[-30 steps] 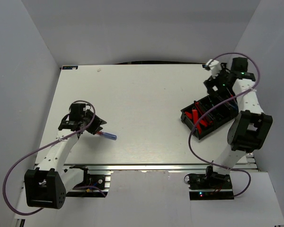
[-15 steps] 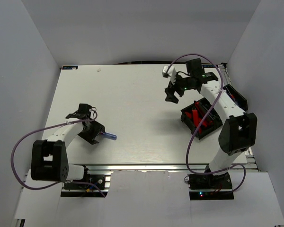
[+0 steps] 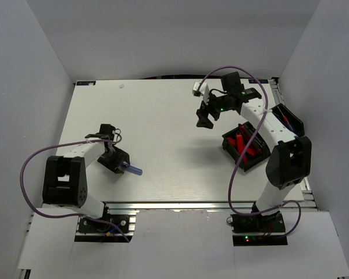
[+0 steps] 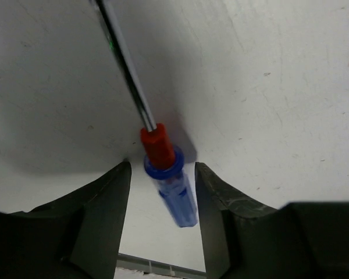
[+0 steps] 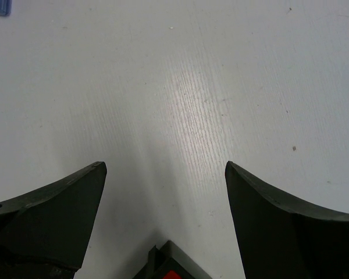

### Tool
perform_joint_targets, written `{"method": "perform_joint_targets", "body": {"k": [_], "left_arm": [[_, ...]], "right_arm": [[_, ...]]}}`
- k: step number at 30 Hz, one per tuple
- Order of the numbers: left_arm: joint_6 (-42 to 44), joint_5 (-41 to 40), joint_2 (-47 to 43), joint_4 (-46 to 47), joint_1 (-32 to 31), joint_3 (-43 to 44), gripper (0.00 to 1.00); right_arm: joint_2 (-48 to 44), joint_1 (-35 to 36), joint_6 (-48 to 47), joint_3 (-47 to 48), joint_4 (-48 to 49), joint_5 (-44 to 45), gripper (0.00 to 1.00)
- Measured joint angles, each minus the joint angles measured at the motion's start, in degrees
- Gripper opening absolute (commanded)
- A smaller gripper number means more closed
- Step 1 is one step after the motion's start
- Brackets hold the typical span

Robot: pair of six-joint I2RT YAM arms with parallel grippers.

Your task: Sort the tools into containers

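A screwdriver with a clear blue handle, red collar and thin steel shaft lies on the white table at the left. My left gripper is open and low over it, one finger on each side of the handle. My right gripper is open and empty, above bare table just left of the bins. One black bin holds red-and-black knives. A second black bin behind my right arm shows blue and red handles.
The corner of the knife bin shows at the bottom of the right wrist view, and a small blue bit at its top left corner. The table's near edge with its metal rail lies a little in front of the screwdriver.
My right arm has swung from over the bins at the far right to the table left of them. My left arm has turned and settled its fingers around the screwdriver handle.
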Motion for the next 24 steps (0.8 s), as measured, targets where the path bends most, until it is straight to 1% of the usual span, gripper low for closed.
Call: {"method": "perform_joint_targets", "body": {"k": [2, 4, 5, 7, 8, 10, 13, 16, 17, 19, 21, 24], "left_arm": [[-0.1, 0.0, 0.3, 0.1, 0.0, 0.3, 0.50], [-0.1, 0.1, 1.0, 0.3, 0.0, 0.8, 0.40], [-0.2, 0.2, 1.3, 0.4, 0.0, 0.9, 0.29], [0.3, 0.7, 1.6, 0.9, 0.0, 1.4, 0.20], [0.4, 0.8, 1.7, 1.5, 0.0, 1.4, 0.10], [0.8, 1.3, 1.8, 2.1, 0.0, 1.6, 0.01], [1.9, 2.6, 1.7, 3.0, 0.0, 1.6, 0.00], [4.5, 6.7, 0.3, 5.5, 0.1, 1.6, 0.00], [5.5, 9.1, -0.9, 7.5, 0.1, 1.5, 0.00], [6.7, 14.4, -4.4, 13.2, 0.1, 0.5, 0.00], [7.1, 20.2, -9.0, 21.1, 0.1, -1.5, 0.00], [6.6, 26.6, -13.7, 31.1, 0.0, -2.7, 0.00]], "right_arm": [[0.0, 0.5, 0.0, 0.0, 0.0, -0.4, 0.89], [0.0, 1.0, 0.2, 0.0, -0.2, -1.3, 0.90], [0.0, 1.4, 0.4, 0.0, -0.4, -2.0, 0.90], [0.0, 2.1, 1.0, 0.0, -1.3, -4.0, 0.89], [0.0, 2.5, 1.3, 0.0, -1.9, -5.0, 0.89], [0.2, 3.5, 2.9, 0.0, -3.1, -8.0, 0.89], [0.3, 5.1, 8.2, -0.7, -2.9, -11.7, 0.89], [1.0, 6.7, 17.7, -1.2, -0.9, -13.1, 0.89], [1.5, 7.1, 21.0, -1.2, 0.1, -13.4, 0.89], [3.0, 7.8, 27.6, -1.0, 2.1, -14.6, 0.89], [4.9, 8.1, 33.6, -0.4, 4.0, -15.9, 0.90], [7.9, 8.5, 41.3, 1.0, 7.4, -18.0, 0.89]]}}
